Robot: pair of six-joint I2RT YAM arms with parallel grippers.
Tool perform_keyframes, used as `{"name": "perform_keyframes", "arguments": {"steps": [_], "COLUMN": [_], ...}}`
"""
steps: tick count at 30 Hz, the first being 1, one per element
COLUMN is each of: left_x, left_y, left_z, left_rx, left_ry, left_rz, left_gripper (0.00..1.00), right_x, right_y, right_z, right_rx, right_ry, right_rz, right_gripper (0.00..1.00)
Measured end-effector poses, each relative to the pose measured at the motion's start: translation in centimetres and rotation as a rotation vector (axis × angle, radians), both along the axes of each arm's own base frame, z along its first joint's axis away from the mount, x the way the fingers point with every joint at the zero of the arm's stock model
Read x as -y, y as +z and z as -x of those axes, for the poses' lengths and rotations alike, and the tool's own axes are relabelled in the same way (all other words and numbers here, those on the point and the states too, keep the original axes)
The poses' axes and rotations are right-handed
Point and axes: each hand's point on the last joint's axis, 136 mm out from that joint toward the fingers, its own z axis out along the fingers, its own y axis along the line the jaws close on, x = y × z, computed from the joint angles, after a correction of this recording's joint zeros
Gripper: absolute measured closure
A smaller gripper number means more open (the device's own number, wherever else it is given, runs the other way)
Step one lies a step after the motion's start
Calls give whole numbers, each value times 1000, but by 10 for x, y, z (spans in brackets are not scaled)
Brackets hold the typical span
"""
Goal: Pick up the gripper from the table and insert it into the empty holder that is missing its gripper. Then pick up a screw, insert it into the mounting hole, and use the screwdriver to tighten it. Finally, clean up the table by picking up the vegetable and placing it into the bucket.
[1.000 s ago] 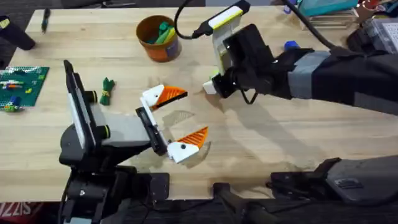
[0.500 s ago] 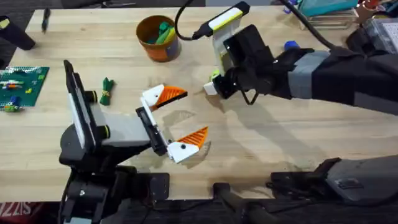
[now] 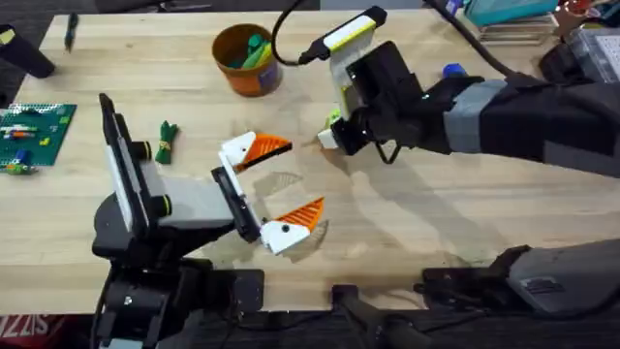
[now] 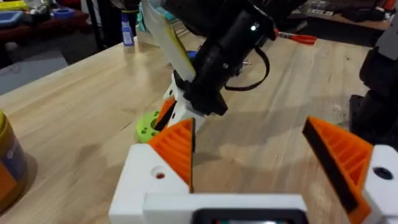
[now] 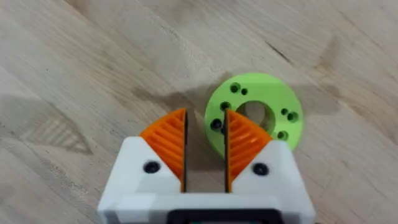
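Change: right arm has barely moved since a second ago; left arm and everything lying on the worktop (image 3: 174, 73) look unmoved.

Overhead, left claw (image 3: 281, 184): lying on its side, jaws wide apart, nothing between them; two orange ribbed pads, one on each white base.

Overhead, right claw (image 3: 327, 136): low over the worktop, on the far side of the left claw from the arm bases.

Overhead, vegetable (image 3: 167, 142): one, dark green, lying beside the left arm on the bucket's near side, long axis running roughly toward the bucket. Left arm is clearly the nearer one.

Overhead, bucket: one, upright, green and yellow pieces inside.

Left wrist: right claw (image 4: 177, 112) sits beyond the open left claw (image 4: 261, 149), touching or just above a green disc (image 4: 147, 128).

Right wrist, right claw (image 5: 205, 146): jaws nearly closed with a narrow gap, gripping nothing; the one green disc (image 5: 255, 115) lies just past the tips, its rim at the gap.

Judgement: both holders look fitted; the clean-up step seems to remain.
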Motion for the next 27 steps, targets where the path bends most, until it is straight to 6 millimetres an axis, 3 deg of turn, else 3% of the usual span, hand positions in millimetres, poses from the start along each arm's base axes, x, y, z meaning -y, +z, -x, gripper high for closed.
{"name": "perform_keyframes", "arguments": {"steps": [3, 9, 18, 27], "left_x": [0, 0, 0, 0], "left_y": [0, 0, 0, 0], "left_z": [0, 0, 0, 0], "left_rx": [0, 0, 0, 0], "left_ry": [0, 0, 0, 0], "left_rz": [0, 0, 0, 0], "left_gripper": [15, 15, 16, 15], "right_x": [0, 0, 4, 5], "right_y": [0, 0, 0, 0], "right_z": [0, 0, -3, -4], "right_rx": [0, 0, 16, 21], "right_ry": [0, 0, -16, -20], "right_rz": [0, 1, 22, 26], "right_gripper": [774, 821, 984, 993]}}
